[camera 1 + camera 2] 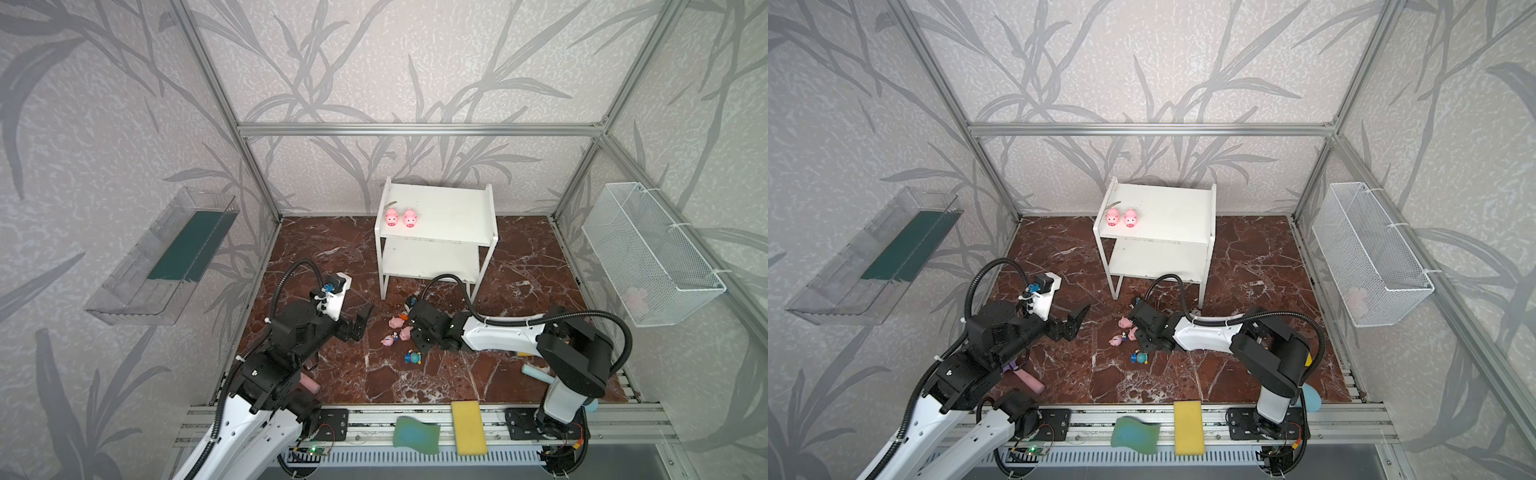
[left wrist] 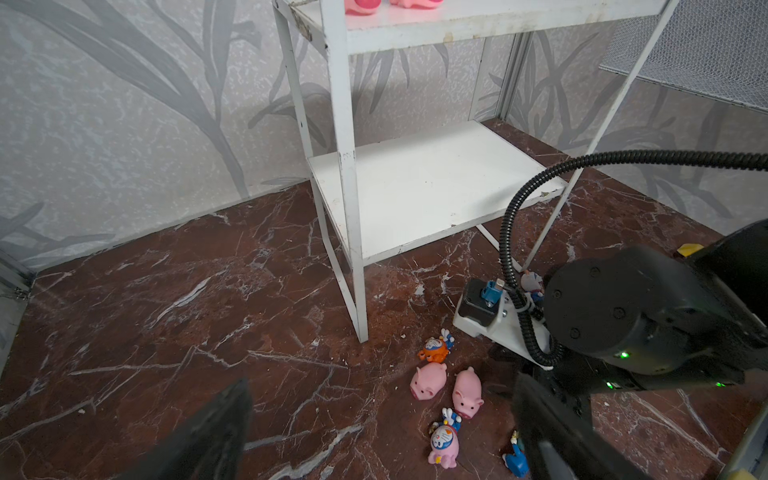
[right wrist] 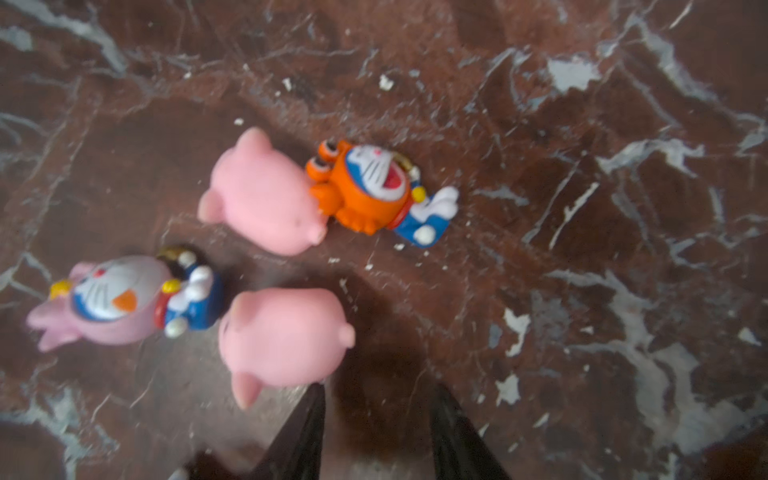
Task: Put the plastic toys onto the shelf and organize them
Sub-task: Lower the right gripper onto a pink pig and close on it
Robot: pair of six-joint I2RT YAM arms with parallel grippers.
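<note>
Two pigs stand side by side on the top board of the shelf, in the middle of both top views, near its left edge. The lower board is bare.

Two more pigs lie close together on the worktop, just below the shelf in the top views. Four small figures lie there too. An orange one touches a pig and a pink one is next to the pigs. A blue-green one is a bit lower down, and a white and blue one is half hidden behind the right arm. So I think the job is only about a quarter done, with six toys left to put up.

The right claw is low over the pile. Its fingers are a little apart, with only bare worktop between them, so it holds nothing. One pig is just beside a finger. The left claw sits left of the toys, spread wide and holding nothing.

The worktop is dark red-brown like marble, with white lines and tiny white crumbs. The walls have grey leaf paper and silver bars. A clear tray hangs on the left wall and a wire basket on the right wall. A yellow sponge and a green sponge lie at the bottom edge.
</note>
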